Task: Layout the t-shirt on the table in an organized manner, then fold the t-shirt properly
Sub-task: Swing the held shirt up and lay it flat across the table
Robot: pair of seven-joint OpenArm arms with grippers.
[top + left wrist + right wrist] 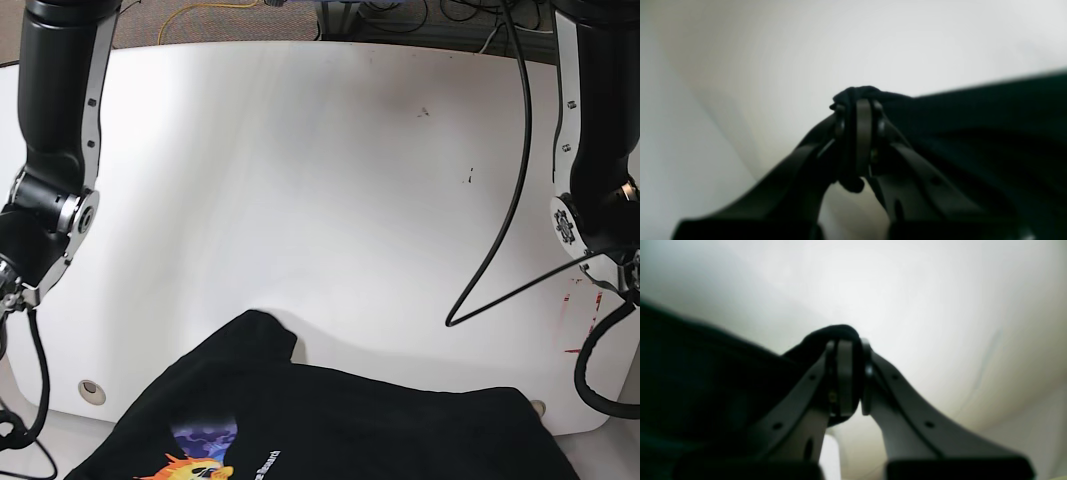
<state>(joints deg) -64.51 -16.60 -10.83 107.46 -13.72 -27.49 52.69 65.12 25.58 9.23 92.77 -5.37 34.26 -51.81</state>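
My left gripper is clamped on a bunched fold of the black cotton t-shirt; the dark cloth wraps over the fingertips and a small tail of it hangs below the pads. From there the fabric stretches away to the right of the left wrist view as a taut dark sheet. My right gripper is likewise closed on a bunched edge of the same t-shirt, with cloth humped over the tips and the rest spreading off to the left of that view.

In the base view the t-shirt lies at the near edge of the large white glossy table, one sleeve pointing up and left, an orange and purple print with white lettering at the bottom of the picture. A round grommet hole sits just left of the cloth. There are no containers here.

Both black arms come down along the table's sides, the right arm on that view's left, the left arm on its right, with a black cable looping beside it. The grippers themselves are out of the base view.
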